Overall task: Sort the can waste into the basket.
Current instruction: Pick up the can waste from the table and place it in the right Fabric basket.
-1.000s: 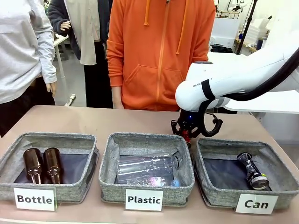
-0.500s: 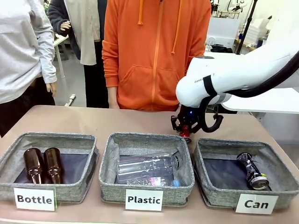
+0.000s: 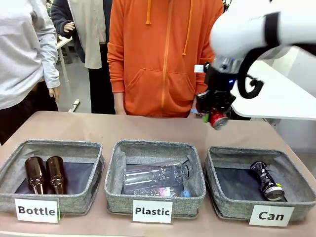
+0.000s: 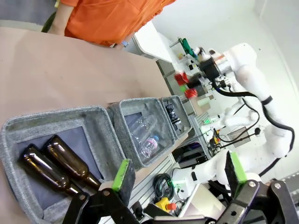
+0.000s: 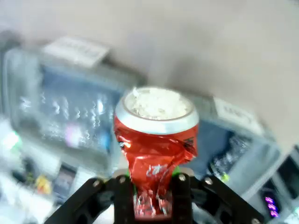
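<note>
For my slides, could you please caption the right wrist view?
Right gripper shut on the crushed red can, lifted above the blurred baskets.

Your right pincer (image 3: 216, 117) has risen from the tabletop (image 3: 148, 129), lifting the crushed red can (image 3: 217, 119) clear above it.

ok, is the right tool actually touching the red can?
Touching. In the right wrist view the right tool has both fingers pinched against the crushed waist of the red can; the front view shows it held above the table.

Motion blur smears the baskets (image 5: 70, 102) behind the red can (image 5: 156, 140).
</note>
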`<state>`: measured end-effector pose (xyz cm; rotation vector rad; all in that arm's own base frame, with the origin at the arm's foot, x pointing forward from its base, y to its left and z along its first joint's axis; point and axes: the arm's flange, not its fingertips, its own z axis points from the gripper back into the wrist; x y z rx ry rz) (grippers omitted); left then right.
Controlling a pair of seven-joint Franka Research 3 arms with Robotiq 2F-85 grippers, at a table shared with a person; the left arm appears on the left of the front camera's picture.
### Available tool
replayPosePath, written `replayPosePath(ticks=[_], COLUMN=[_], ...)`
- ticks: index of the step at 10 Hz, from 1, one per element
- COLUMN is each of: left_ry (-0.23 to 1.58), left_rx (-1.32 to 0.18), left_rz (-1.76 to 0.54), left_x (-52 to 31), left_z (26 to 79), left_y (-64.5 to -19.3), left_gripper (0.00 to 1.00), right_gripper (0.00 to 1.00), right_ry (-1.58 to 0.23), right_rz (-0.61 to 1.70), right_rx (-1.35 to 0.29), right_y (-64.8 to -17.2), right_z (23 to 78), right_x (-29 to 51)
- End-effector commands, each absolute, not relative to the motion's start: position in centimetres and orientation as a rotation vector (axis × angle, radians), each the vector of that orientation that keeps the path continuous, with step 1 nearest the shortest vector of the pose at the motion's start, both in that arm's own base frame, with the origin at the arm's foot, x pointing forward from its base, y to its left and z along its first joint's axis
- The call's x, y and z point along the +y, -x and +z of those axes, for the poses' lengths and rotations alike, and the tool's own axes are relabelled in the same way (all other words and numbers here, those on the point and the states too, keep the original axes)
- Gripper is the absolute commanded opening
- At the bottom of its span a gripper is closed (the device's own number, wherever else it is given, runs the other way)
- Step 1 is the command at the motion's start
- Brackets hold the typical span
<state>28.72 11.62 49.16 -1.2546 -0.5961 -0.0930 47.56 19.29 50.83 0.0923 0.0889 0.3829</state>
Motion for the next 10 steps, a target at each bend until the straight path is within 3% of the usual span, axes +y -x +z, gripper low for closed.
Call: replayPosePath(ticks=[1,3,6,10], left_ry=[1.273,1.273,1.273,1.273], left_rx=[-0.599,-0.599,-0.599,-0.599], left_rz=[-0.083,-0.083,-0.083,-0.083], left_x=[11.6,11.6,11.6,11.6], left_z=[49.5,49.5,49.5,49.5], left_y=[-28.6,-28.6,-28.6,-28.6], left_gripper=[1.0,1.0,1.0,1.0], right_gripper=[0.0,0.0,0.0,0.0], right_ry=[0.103,0.128,-0.006,-0.066], right_rz=[0.803,0.9,1.181,1.244], right_rx=[0.307,0.333,0.199,0.124], right_y=[-44.9,-42.7,-40.7,-39.8], right_z=[50.7,50.4,49.2,49.1], right_x=[15.8,13.8,10.4,9.7])
